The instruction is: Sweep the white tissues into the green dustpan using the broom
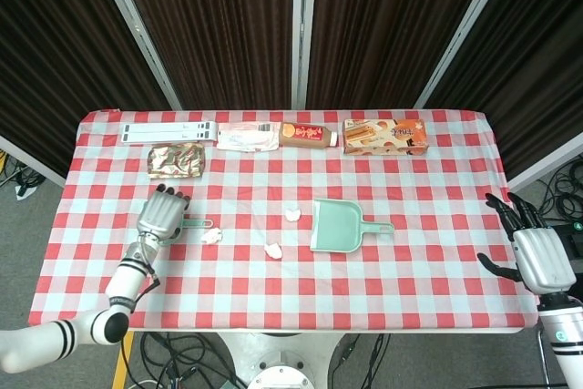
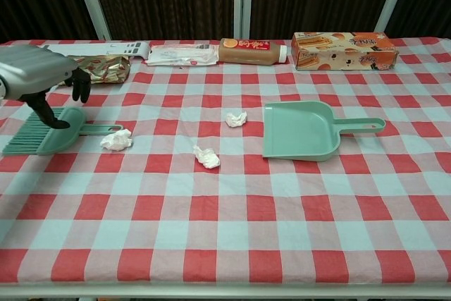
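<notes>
My left hand (image 2: 39, 75) is over the broom (image 2: 44, 132) at the table's (image 1: 437, 252) left side. Its fingers (image 2: 79, 84) are curled downward and the thumb tip looks to touch the broom head; I can't tell if there's a real grip yet. In the head view the left hand covers the brush head, and only the broom handle sticks out to its right.

My right hand (image 1: 536, 257) is off the table's right edge, fingers spread, holding nothing.

The dustpan (image 2: 299, 130) sits right of centre, handle pointing right, mouth facing left.

There are three tissues. One tissue (image 2: 115, 139) is just beside the broom handle tip. A second tissue (image 2: 207, 156) is near centre. A third tissue (image 2: 236, 118) is a bit further back and closest to the dustpan mouth. None touch the dustpan.

Along the back edge, left to right: a white strip (image 1: 170, 132), a foil pack (image 1: 177, 160) in front of it, a white pouch (image 1: 247, 138), a bottle (image 1: 308, 135) lying down, and an orange box (image 1: 384, 135).
</notes>
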`<action>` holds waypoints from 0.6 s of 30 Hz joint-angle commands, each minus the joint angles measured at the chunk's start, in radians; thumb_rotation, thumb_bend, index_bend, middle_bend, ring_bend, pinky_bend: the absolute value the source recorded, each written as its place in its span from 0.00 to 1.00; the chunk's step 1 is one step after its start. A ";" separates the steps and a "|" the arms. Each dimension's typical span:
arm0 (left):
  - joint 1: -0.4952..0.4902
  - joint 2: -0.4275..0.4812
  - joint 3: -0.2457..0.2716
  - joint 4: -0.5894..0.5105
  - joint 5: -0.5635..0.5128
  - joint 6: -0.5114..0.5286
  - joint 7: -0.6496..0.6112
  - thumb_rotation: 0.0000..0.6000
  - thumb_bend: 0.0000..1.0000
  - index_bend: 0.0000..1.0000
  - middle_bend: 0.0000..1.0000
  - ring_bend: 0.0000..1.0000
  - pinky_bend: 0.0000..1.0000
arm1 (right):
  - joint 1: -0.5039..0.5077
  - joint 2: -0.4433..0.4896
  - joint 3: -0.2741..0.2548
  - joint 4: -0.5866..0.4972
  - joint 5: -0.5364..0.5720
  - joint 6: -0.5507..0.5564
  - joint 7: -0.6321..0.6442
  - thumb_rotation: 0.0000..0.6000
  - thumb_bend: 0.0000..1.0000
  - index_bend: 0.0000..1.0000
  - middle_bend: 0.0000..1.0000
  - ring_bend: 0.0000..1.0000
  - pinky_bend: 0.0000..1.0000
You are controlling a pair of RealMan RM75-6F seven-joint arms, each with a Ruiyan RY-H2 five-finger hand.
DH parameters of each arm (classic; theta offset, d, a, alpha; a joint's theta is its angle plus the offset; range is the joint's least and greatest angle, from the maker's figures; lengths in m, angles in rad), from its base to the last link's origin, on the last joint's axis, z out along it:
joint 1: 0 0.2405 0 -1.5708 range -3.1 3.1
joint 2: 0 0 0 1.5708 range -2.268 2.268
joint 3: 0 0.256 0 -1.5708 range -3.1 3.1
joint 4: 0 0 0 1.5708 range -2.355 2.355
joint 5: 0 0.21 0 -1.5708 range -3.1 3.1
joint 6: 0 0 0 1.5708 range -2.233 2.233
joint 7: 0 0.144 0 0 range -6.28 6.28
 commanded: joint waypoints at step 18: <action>-0.135 -0.103 0.024 0.045 -0.326 0.016 0.285 1.00 0.20 0.41 0.42 0.33 0.26 | -0.017 -0.012 -0.006 0.030 0.009 -0.009 0.031 1.00 0.12 0.03 0.18 0.02 0.10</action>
